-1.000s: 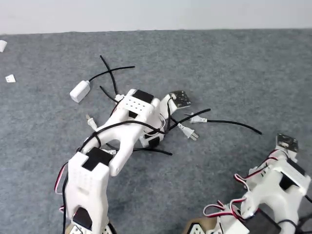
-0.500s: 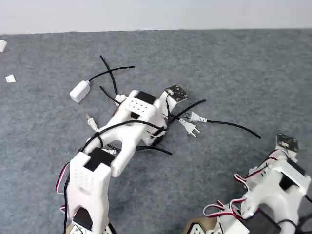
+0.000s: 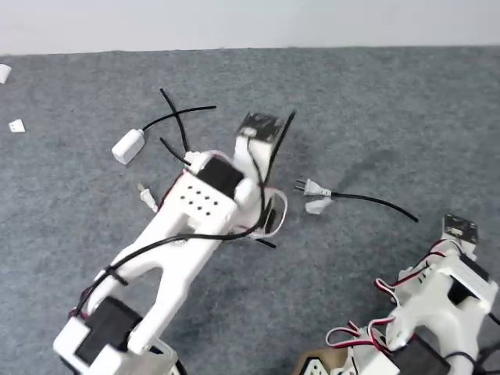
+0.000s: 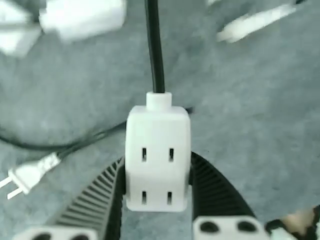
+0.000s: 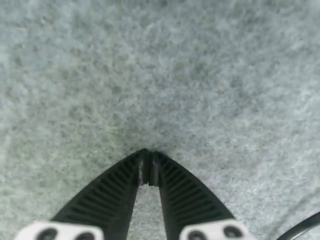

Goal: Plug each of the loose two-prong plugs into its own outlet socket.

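Left gripper (image 4: pixel 156 165) clamps the white outlet block (image 4: pixel 157 135), seemingly lifted off the carpet (image 4: pixel 260 100). A loose plug (image 4: pixel 30 175) lies near, off to one side. Hold the block steady while the right gripper (image 5: pixel 149 172), pinched shut and empty, fetches it.

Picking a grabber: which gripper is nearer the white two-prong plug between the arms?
Left. Left gripper, holding a white outlet block, is beside the plug; right gripper is farther off.

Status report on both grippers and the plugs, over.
Left gripper shut on outlet block, sockets free. Right gripper shut, empty. Loose plug on carpet, unplugged.
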Available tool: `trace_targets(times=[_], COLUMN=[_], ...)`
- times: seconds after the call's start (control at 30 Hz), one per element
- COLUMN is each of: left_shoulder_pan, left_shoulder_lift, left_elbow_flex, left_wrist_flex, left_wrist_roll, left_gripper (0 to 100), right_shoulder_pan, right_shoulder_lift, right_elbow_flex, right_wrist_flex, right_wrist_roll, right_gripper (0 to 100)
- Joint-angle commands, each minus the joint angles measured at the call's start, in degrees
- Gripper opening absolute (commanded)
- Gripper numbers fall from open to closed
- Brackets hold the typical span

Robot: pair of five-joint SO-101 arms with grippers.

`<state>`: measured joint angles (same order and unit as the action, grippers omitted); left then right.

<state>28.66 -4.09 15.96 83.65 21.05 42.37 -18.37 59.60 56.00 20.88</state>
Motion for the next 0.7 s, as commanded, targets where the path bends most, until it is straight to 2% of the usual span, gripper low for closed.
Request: trace_targets(times=[0.0, 0.13, 0.27, 0.3, 0.37, 0.43, 0.5, 0.6, 0.67], left_shoulder_pan=[-1.5, 1.8, 8.6, 10.1, 11.2, 10.0, 8.4, 5.8, 4.5], left_shoulder_lift=[-4.0, -7.1, -12.5, -14.0, -17.4, -21.1, -24.4, -28.1, -29.1], left_elbow_flex=[6.6, 12.4, 19.9, 22.6, 29.1, 35.4, 41.5, 50.4, 53.4], left_wrist_flex=[-3.7, -3.4, -5.0, -7.6, -15.6, -25.3, -35.3, -47.2, -50.5], left_wrist_roll=[1.1, 1.1, 1.9, 4.4, 14.2, 24.5, 31.0, 31.6, 30.4], left_gripper=[1, 1, 1, 1, 1, 1, 1, 1, 1], right_shoulder_pan=[-1.5, -1.5, -1.5, -1.5, -1.5, -1.5, -1.5, -1.5, -1.5], right_shoulder_lift=[-0.4, -0.4, -0.4, -0.4, -0.4, -0.3, -0.3, -0.3, -0.3], right_elbow_flex=[-1.6, -1.6, -1.6, -1.6, -1.6, -1.6, -1.6, -1.6, -1.6], right_wrist_flex=[-0.9, -0.9, -0.9, -0.9, -0.9, -0.8, -0.8, -0.8, -0.8], right_wrist_roll=[0.2, 0.2, 0.2, 0.2, 0.2, 0.2, 0.2, 0.2, 0.2], right_gripper=[0.8, 0.8, 0.8, 0.8, 0.8, 0.8, 0.8, 0.8, 0.8])
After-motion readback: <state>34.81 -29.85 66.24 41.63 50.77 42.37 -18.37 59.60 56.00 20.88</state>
